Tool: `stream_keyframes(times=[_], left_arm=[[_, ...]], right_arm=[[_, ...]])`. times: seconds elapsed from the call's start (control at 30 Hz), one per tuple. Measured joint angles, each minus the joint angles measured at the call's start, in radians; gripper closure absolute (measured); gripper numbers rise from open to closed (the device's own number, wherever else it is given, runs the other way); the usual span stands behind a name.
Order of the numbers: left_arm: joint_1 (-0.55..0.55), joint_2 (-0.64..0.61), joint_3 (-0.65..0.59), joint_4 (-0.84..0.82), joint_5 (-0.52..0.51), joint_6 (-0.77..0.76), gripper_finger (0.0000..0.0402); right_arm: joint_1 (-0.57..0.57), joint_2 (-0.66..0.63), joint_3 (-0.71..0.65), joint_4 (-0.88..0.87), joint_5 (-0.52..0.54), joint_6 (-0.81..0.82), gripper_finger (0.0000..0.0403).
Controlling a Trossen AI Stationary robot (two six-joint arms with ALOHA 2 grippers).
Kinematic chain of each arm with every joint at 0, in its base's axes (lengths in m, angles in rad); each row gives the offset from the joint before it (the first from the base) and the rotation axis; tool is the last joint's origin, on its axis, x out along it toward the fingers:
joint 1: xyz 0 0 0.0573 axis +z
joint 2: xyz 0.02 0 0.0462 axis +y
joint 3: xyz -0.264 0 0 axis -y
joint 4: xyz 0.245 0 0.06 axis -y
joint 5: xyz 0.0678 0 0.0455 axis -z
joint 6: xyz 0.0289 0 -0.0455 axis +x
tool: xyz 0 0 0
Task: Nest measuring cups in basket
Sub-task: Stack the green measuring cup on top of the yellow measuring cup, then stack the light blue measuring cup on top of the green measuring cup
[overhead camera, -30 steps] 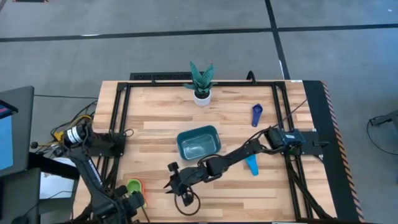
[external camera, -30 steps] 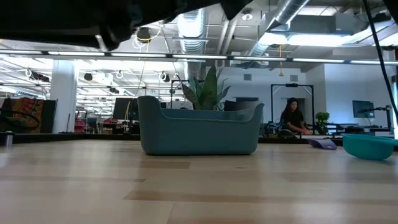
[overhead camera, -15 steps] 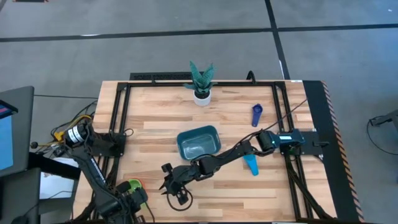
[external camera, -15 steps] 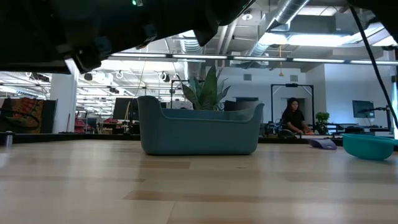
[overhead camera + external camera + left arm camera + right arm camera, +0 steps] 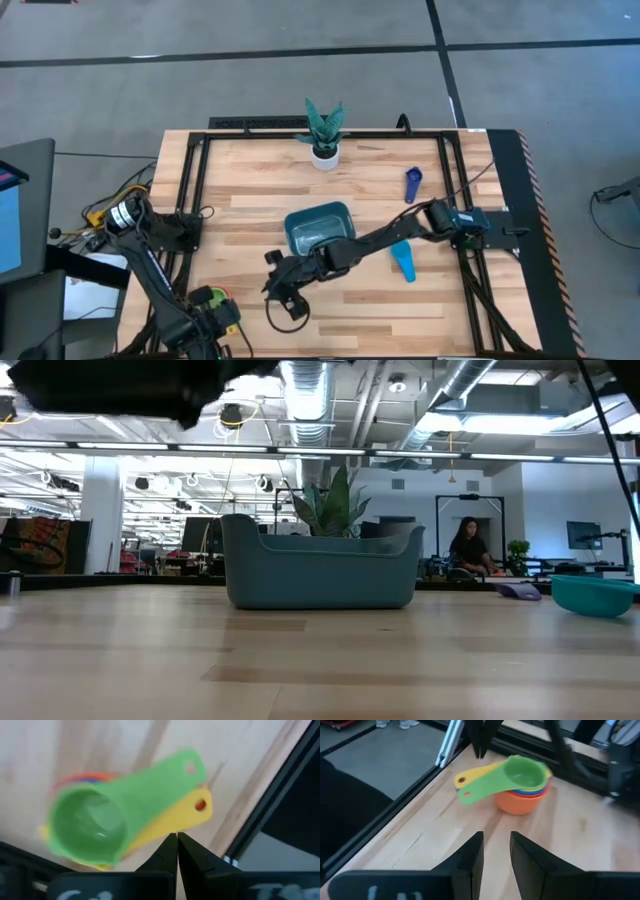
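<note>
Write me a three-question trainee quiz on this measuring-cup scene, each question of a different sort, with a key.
1. True or false: the basket already holds the stack of nested cups.
2. Which cup sits on top of the stack? A) orange B) green C) yellow
3. Fill in: the two cups lying loose on the table, away from the stack, are the dark blue cup and the ____ cup.

Key: 1 false, the stack stands near the table's edge by the left gripper. 2 B. 3 light blue.
</note>
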Motion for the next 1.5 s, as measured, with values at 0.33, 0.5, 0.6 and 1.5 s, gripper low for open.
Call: stream_keyframes(times=[0.33,0.5,0.6,1.5], left_arm=[[0.154,-0.003,-0.056,0.029,-0.291,0.226,0.0401],[0.202,-0.001,-0.113,0.134,-0.128,0.310,0.0402],[0.198,-0.001,-0.113,0.135,-0.044,0.305,0.0401],[0.221,-0.002,-0.081,0.140,-0.408,0.315,0.0402]], right_arm=[[0.006,-0.062,0.001,-0.193,0.007,0.058,0.0285],[0.059,-0.062,0.000,-0.252,0.068,0.053,0.0285],[0.084,-0.062,0.000,-0.259,0.102,0.041,0.0285],[0.049,-0.227,-0.018,-0.631,0.237,0.128,0.0285]])
